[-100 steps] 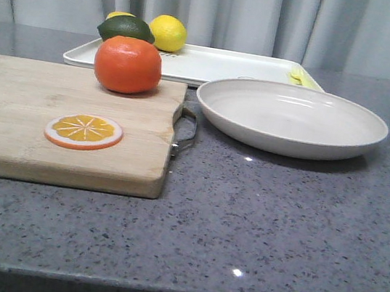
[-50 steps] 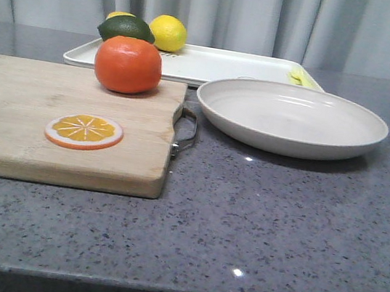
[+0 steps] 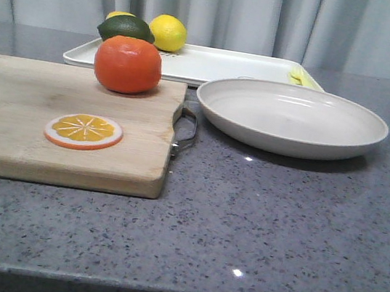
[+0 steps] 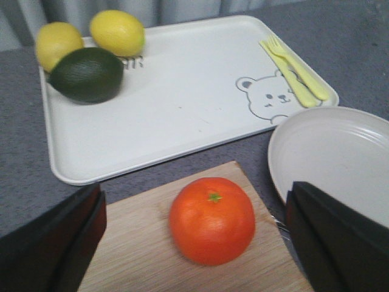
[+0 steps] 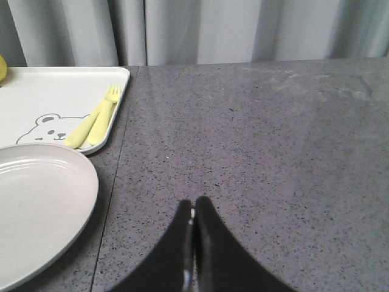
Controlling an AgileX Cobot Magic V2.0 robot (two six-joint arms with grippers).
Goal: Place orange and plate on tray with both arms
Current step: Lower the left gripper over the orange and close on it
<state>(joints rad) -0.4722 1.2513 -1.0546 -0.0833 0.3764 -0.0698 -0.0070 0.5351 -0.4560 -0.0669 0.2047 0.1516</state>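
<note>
The orange (image 3: 128,65) sits on the far right corner of a wooden cutting board (image 3: 14,126). In the left wrist view the orange (image 4: 212,219) lies between the wide-open fingers of my left gripper (image 4: 197,243), untouched. The off-white plate (image 3: 291,118) rests on the counter right of the board and shows in the left wrist view (image 4: 340,161) and right wrist view (image 5: 36,210). The white tray (image 3: 214,66) lies behind both, also seen in the left wrist view (image 4: 170,91). My right gripper (image 5: 193,210) is shut and empty, over bare counter right of the plate. Neither gripper shows in the front view.
On the tray's far left sit a dark green avocado (image 3: 126,28) and two yellow lemons (image 3: 168,32). A yellow fork and knife (image 4: 295,76) lie at the tray's right end. An orange slice disc (image 3: 84,131) lies on the board. Grey curtains hang behind.
</note>
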